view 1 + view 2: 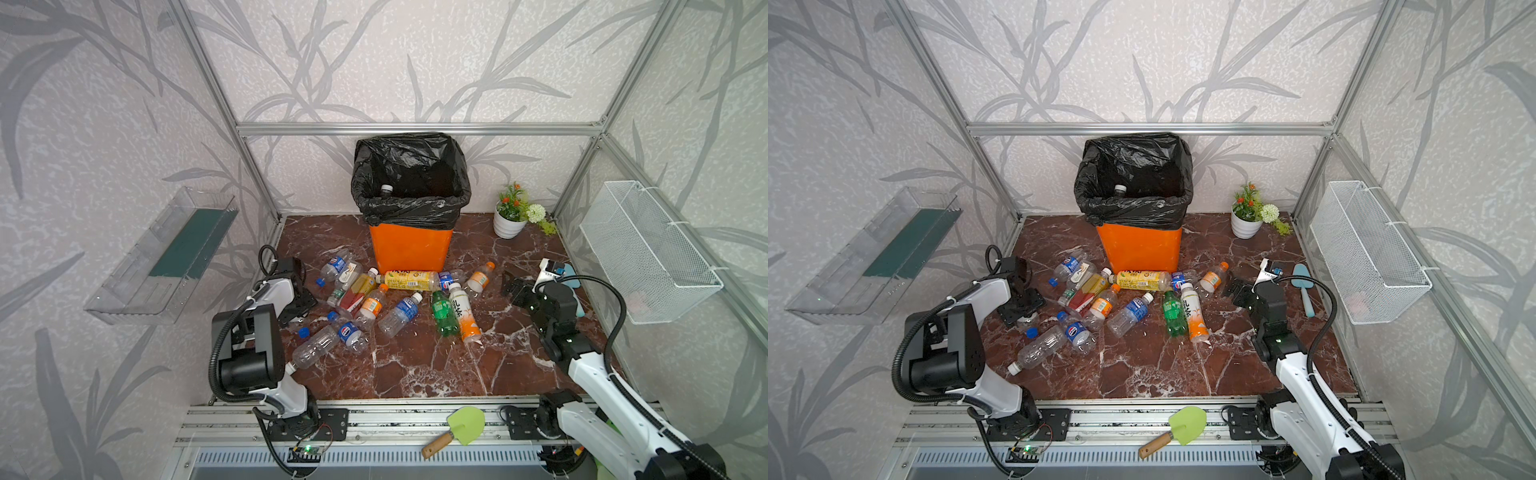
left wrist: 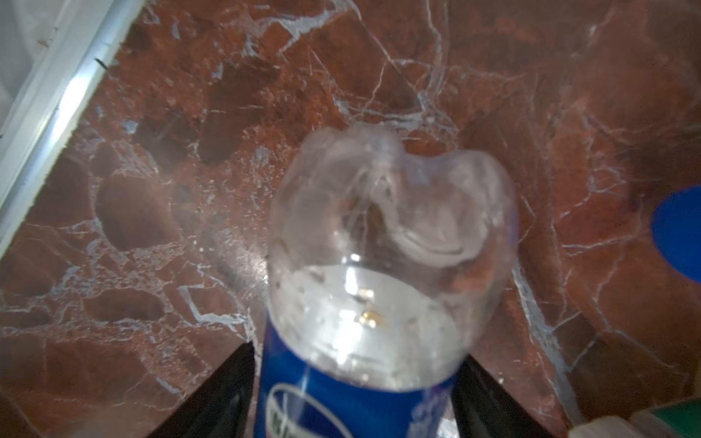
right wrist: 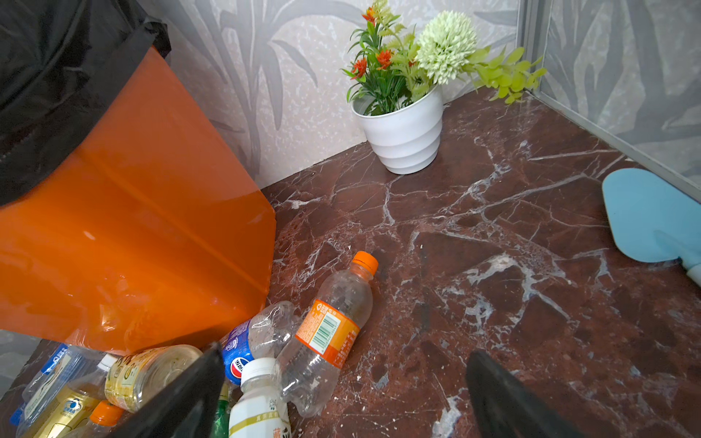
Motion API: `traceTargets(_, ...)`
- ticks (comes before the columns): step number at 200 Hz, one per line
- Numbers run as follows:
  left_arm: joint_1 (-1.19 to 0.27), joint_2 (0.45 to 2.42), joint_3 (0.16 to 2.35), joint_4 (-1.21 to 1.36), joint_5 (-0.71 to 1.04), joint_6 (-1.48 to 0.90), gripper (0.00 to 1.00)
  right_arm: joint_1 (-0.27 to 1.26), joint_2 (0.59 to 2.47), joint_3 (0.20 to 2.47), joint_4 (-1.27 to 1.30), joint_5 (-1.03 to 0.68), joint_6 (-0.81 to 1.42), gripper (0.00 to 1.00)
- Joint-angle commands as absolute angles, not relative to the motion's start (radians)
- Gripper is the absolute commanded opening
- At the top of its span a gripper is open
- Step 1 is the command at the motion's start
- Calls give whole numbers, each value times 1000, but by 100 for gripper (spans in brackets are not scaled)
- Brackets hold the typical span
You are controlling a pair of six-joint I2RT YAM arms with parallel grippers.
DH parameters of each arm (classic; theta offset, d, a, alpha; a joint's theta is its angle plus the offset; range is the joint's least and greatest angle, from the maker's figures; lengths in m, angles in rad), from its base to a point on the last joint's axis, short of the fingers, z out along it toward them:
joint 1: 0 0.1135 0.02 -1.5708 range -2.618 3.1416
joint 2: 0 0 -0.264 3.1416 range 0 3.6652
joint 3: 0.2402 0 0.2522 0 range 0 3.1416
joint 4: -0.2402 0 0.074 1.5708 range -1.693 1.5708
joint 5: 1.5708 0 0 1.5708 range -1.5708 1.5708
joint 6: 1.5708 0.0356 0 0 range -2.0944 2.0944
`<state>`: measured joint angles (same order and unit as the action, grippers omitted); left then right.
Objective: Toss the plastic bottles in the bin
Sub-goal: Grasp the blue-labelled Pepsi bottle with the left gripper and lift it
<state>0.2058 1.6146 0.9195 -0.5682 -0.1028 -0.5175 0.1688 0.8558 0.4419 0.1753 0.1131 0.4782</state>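
Left wrist: blurred blue-label bottle between fingers, cap cut off.

My two arms are built alike: glossy white shells over blocky black joint housings. On my left arm a ribbed black hose loops along the side, held on with white zip ties. My right arm carries the same hose, plus a small green light on one black joint. Each base is a black plate, screwed down at its corners. My left tool and right tool have matte black fingers that taper to wedges.
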Motion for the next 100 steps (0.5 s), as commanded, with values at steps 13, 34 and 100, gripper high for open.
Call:
traceTargets(13, 211, 1640, 959, -579, -67, -498, 70, 152, 837, 427, 207, 97, 511, 99)
traceTargets(34, 210, 1640, 960, -574, -65, -492, 64, 150, 825, 421, 206, 95, 515, 99)
traceTargets(100, 209, 1500, 929, -511, -2, -490, 40, 148, 790, 412, 187, 105, 523, 99)
